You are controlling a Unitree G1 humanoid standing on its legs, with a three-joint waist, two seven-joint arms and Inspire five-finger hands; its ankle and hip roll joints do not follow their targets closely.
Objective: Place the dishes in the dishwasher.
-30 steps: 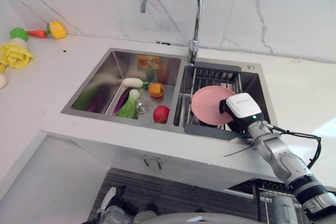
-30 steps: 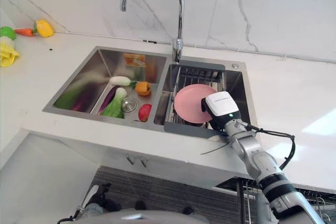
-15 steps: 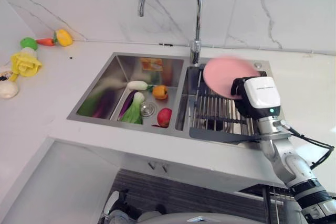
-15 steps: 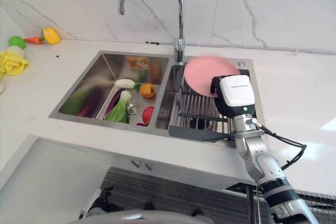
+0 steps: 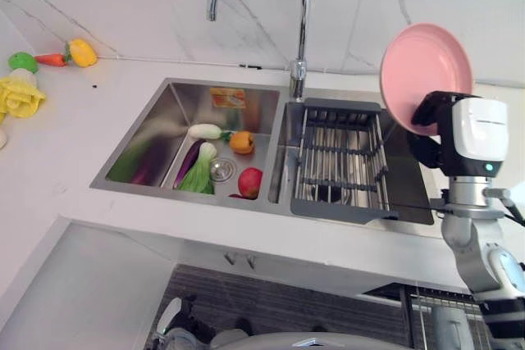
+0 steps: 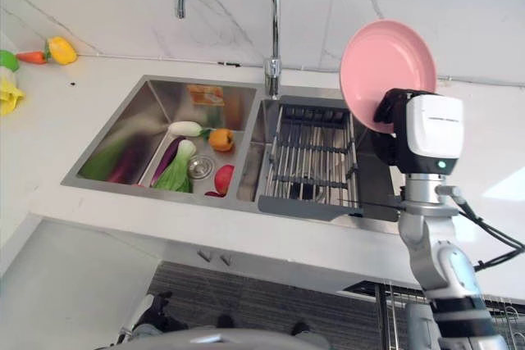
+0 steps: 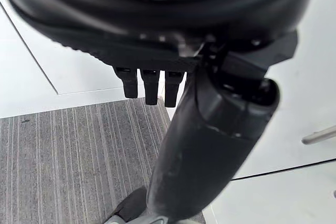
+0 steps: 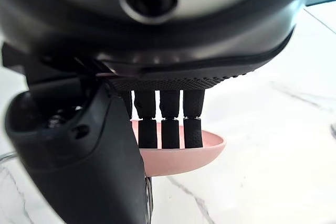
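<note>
Right hand (image 5: 433,120) of mine pinching the pink plate (image 5: 425,67) upright above the counter, just right of the sink's drying rack (image 5: 340,161), which I judge an early stage: lifted clear, not yet carried to any dishwasher, left hand (image 7: 149,83) hanging idle.

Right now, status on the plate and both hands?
Right robot hand pinching pink plate, held up just right of the sink's drying rack. Left robot hand idle, low, holding nothing. Nothing in the way.
</note>
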